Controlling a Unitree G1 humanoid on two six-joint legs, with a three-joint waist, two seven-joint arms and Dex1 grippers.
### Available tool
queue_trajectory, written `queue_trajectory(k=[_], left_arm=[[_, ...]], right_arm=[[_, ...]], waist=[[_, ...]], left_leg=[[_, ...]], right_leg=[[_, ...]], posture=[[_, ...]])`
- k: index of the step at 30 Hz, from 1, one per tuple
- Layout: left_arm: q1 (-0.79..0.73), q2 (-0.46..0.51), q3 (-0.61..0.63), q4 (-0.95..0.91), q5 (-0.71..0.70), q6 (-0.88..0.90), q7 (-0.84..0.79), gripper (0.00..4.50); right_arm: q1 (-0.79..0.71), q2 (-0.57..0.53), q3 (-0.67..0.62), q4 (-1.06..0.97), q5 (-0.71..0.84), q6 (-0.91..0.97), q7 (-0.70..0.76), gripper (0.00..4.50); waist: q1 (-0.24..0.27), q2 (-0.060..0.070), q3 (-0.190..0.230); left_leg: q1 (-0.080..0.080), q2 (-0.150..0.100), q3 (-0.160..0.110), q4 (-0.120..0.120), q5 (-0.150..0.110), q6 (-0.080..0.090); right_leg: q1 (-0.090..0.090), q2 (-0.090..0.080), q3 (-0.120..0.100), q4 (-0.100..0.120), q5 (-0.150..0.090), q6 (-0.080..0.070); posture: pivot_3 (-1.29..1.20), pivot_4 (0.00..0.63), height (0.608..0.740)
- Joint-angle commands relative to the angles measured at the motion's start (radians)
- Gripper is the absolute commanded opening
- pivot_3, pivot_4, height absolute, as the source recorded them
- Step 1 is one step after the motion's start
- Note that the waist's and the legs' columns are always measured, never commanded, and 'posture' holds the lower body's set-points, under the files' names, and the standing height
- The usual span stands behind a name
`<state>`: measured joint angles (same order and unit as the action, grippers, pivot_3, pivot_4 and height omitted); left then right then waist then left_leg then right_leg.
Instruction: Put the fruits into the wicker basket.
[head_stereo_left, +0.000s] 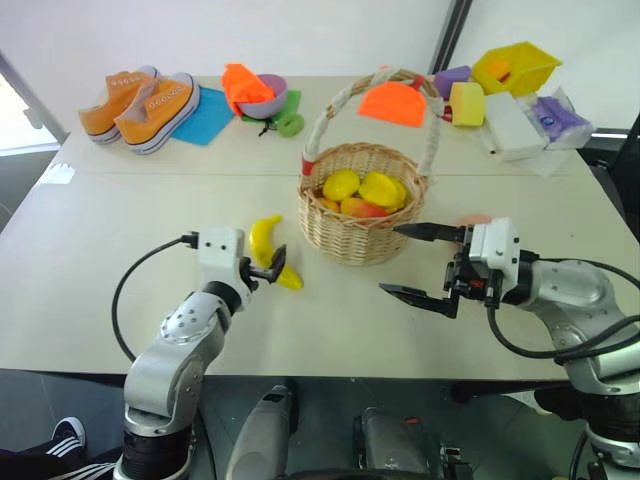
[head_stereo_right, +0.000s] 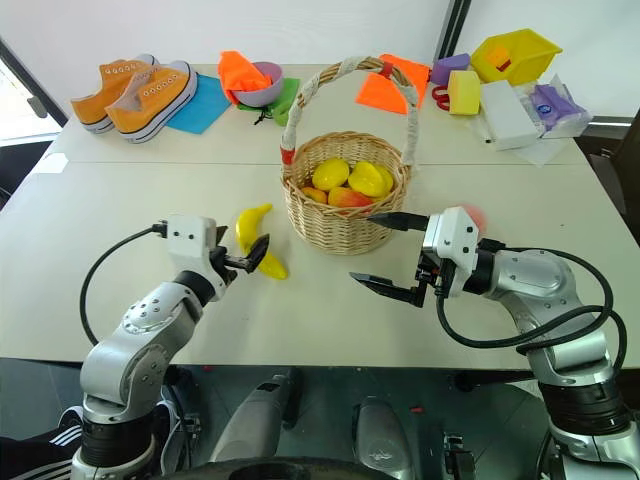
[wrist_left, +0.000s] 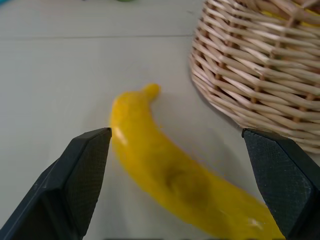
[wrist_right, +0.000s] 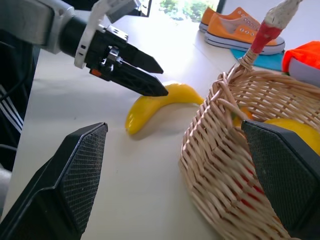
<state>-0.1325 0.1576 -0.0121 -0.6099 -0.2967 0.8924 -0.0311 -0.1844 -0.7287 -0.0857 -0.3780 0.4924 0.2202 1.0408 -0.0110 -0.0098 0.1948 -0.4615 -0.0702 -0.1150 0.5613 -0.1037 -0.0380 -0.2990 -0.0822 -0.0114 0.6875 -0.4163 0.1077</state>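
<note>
Pale counter carries everything. Nearest, two claws hover above it, both spread wide and holding nothing: the left claw straddles one yellow banana lying flat just left of the wicker basket, and the right claw hangs off the basket's right side. The left wrist view shows the banana between the fingers, not touched. One peach sits inside the basket among three yellow fruits. Beyond lie two orange sneakers, a purple bowl, orange cloths, a yellow block and a yellow bin.
</note>
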Motion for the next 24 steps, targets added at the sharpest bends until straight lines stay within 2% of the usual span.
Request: queue_trajectory(k=[1, 6, 10, 17, 24], left_arm=[[-0.035, -0.022, -0.037, -0.024, 0.022, 0.045, 0.036, 4.5], [-0.049, -0.053, -0.05, -0.017, 0.067, 0.096, 0.092, 4.5], [-0.044, -0.069, 0.03, -0.019, 0.095, 0.09, 0.135, 4.5], [-0.053, -0.075, 0.02, -0.015, 0.1, 0.104, 0.117, 4.5], [-0.091, -0.051, -0.003, 0.095, 0.092, 0.113, 0.061, 4.5]], right_arm=[[0.012, 0.0, -0.005, 0.016, -0.02, -0.053, 0.015, 4.47], [0.041, 0.014, -0.01, 0.053, -0.031, -0.102, 0.03, 4.47], [0.06, 0.018, -0.02, 0.074, -0.029, -0.13, 0.037, 4.47], [0.063, 0.024, -0.008, 0.092, -0.03, -0.148, 0.041, 4.47], [0.051, 0.026, -0.004, 0.109, -0.035, -0.16, 0.05, 4.47]], waist=[[0.0, 0.0, 0.0], [0.001, 0.0, 0.0], [0.001, 0.0, 0.0], [0.006, -0.001, 0.0], [0.004, -0.001, 0.0]], left_leg=[[0.0, 0.0, 0.0, 0.0, 0.0, 0.0], [0.0, 0.0, 0.0, 0.0, 0.0, 0.0], [0.0, 0.0, 0.0, 0.0, 0.0, 0.0], [0.0, 0.0, 0.0, 0.0, 0.0, 0.0], [0.0, 0.0, 0.0, 0.0, 0.0, 0.0]], right_leg=[[0.0, 0.0, 0.0, 0.0, 0.0, 0.0], [0.0, 0.0, 0.0, 0.0, 0.0, 0.0], [0.001, 0.0, 0.0, 0.0, 0.0, 0.0], [0.0, 0.0, 0.0, 0.0, 0.0, 0.0], [0.001, 0.0, 0.0, -0.001, 0.0, 0.0]], posture=[[0.0, 0.15, 0.74], [0.0, 0.15, 0.74], [0.0, 0.15, 0.74], [0.0, 0.15, 0.74], [0.0, 0.15, 0.74]])
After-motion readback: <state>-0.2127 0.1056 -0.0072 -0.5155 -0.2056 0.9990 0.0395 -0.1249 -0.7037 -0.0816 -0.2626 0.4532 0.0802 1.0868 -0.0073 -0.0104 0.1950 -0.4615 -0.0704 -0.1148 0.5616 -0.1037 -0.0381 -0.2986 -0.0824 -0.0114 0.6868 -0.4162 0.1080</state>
